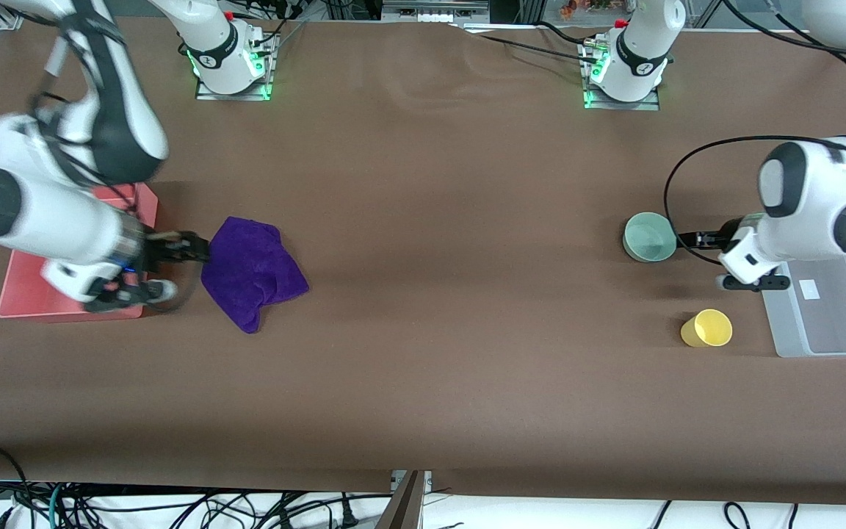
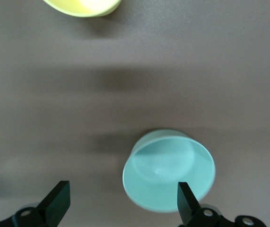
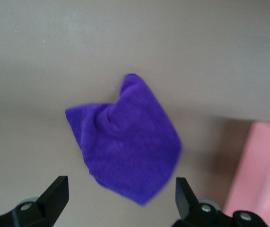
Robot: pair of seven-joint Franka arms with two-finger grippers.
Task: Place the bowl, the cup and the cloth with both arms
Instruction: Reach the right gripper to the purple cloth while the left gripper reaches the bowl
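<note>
The purple cloth [image 1: 254,272] lies crumpled on the brown table toward the right arm's end. My right gripper [image 1: 199,248] is open and low beside the cloth's edge. In the right wrist view the cloth [image 3: 125,142] lies just ahead of the open right gripper [image 3: 120,194], apart from it. The mint-green bowl [image 1: 649,236] sits toward the left arm's end. My left gripper [image 1: 687,239] is open beside it. In the left wrist view the bowl [image 2: 169,170] is by one fingertip of the open left gripper [image 2: 123,201]. The yellow cup [image 1: 707,328] sits nearer the front camera than the bowl, and its rim shows in the left wrist view [image 2: 82,5].
A pink tray [image 1: 63,294] lies under the right arm at its end of the table, beside the cloth; it also shows in the right wrist view [image 3: 262,170]. A clear plastic container [image 1: 834,301] lies at the left arm's end, beside the cup.
</note>
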